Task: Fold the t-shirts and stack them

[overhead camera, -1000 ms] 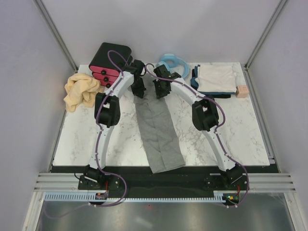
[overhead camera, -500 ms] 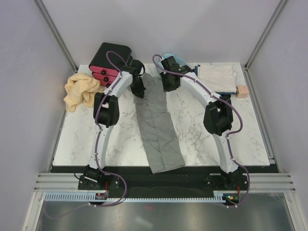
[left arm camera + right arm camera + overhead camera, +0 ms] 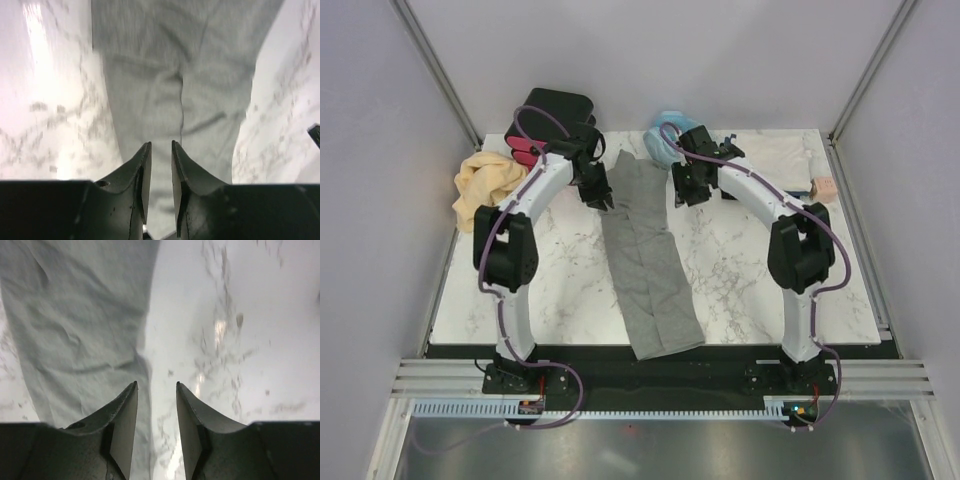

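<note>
Grey trousers [image 3: 645, 260], folded long on marble [image 3: 740, 285]; left claw [image 3: 161, 147], right claw [image 3: 156, 386] parted above.

Both arms are reaching way out from their bases and bowing outward. The left arm [image 3: 535, 190] has its dark elbow swung off to the left, the right arm [image 3: 760, 195] has its elbow out to the right, and both wrists curl back in toward the middle. The left pincer [image 3: 597, 190] points down with its jaws just a sliver apart, gripping nothing. The right pincer [image 3: 687, 188] hangs nose-down too with its jaws parted a fair bit wider, also gripping nothing, and it's well apart from the left one.
</note>
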Controlling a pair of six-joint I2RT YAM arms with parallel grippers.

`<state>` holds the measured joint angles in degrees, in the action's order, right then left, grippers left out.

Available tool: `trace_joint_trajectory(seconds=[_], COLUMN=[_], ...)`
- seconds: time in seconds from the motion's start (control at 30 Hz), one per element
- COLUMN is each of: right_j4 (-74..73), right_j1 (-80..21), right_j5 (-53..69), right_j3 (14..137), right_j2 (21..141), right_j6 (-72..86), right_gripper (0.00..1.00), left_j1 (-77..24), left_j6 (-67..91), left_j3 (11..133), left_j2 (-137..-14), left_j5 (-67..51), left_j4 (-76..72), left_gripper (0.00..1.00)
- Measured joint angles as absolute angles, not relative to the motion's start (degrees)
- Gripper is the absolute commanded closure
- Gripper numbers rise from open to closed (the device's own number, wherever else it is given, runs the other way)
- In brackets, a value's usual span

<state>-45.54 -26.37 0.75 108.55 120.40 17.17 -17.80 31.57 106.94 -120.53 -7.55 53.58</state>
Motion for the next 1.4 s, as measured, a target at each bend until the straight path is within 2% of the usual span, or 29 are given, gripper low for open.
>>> trace_joint_trajectory(seconds=[0.17,0.2,0.23,0.27,0.33,0.4,0.53,0.63,0.7,0.73,0.97,1.4], right_j4=[-45.4,-45.5,-45.6,-45.3,-45.2,-44.9,-44.3,-43.7,-43.7,-43.4,-41.9,-39.3], right_j1=[-25.8,-26.1,-26.3,-26.5,-27.0,-27.3,-27.3,-27.3,-27.3,-27.3,-27.6,-29.3], right_j5=[5.3,6.3,6.9,7.8,9.5,11.8,16.5,19.5,20.9,21.8,26.7,27.7], right_j3=[91.3,88.1,86.3,84.0,80.0,76.7,70.4,64.7,61.4,59.5,51.1,45.5], right_j2=[108.2,105.4,103.5,101.5,98.0,95.6,92.7,90.6,89.1,88.0,81.6,83.4], right_j6=[19.4,19.9,20.3,20.6,21.2,21.7,22.8,23.9,24.4,24.8,27.0,26.2], right_gripper=[0.54,0.51,0.50,0.55,0.57,0.53,0.52,0.50,0.40,0.39,0.43,0.42], left_j1=[-18.5,-19.1,-19.6,-20.4,-21.8,-23.0,-23.5,-23.5,-23.5,-23.5,-24.3,-26.8], left_j6=[31.7,31.9,32.1,32.4,33.3,34.2,36.2,37.5,38.5,39.0,42.5,44.3], left_j3=[92.4,89.9,87.9,85.0,79.2,73.4,64.9,61.2,58.2,56.6,46.6,44.9], left_j2=[-106.5,-104.6,-103.4,-102.0,-99.7,-97.9,-94.7,-92.5,-90.2,-88.9,-81.0,-79.9], left_j5=[-11.2,-11.6,-12.2,-12.9,-14.8,-16.9,-20.0,-22.3,-23.6,-24.2,-27.2,-27.1], left_j4=[53.1,53.3,53.2,52.5,51.7,50.4,49.1,47.0,45.1,44.2,40.2,38.0], left_gripper=[0.69,0.68,0.67,0.65,0.62,0.60,0.58,0.55,0.51,0.51,0.51,0.52])
